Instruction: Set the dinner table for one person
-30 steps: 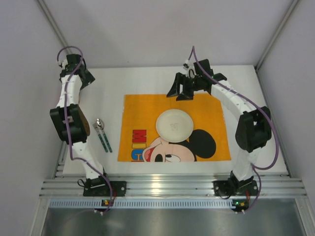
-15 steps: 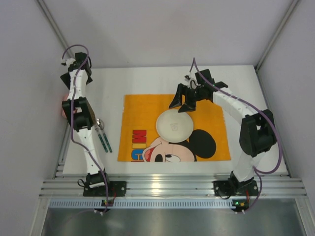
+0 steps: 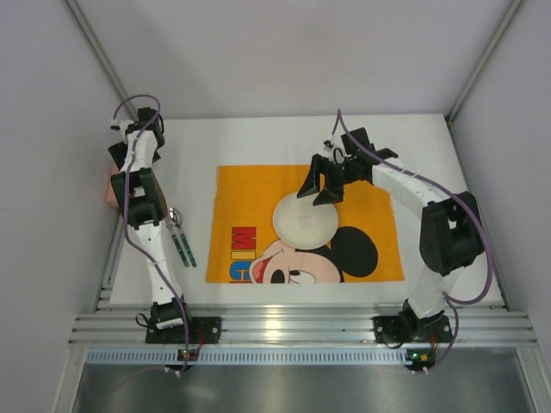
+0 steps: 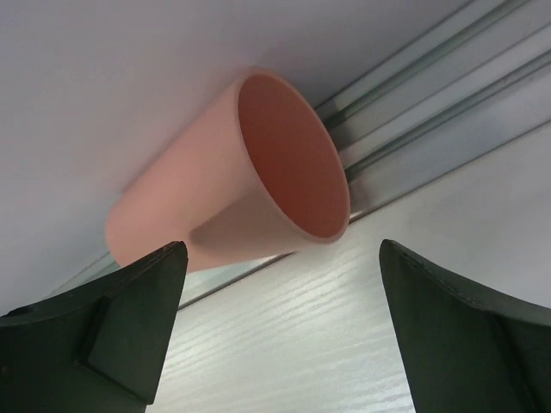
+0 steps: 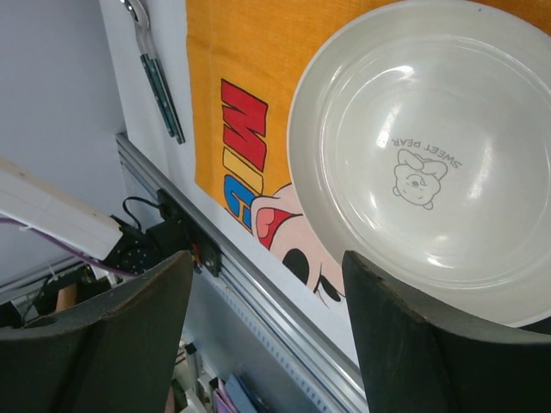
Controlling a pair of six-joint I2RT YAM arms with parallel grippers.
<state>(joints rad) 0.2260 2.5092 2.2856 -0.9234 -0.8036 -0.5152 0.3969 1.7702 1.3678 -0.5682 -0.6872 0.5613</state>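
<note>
Right gripper (image 3: 320,189) has dropped toward the plate (image 3: 303,222) and its far rim, jaws wide and empty. Left gripper (image 4: 281,254) is spread wide and now faces the pink cup (image 4: 232,185).

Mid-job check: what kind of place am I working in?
Probably a lab robot cell, not a dining room: plain white walls, an aluminium rail edging the dinner table, and a staged placemat with a plate.

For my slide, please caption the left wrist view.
Open left gripper facing a pink cup at the edge of the dinner table.
</note>
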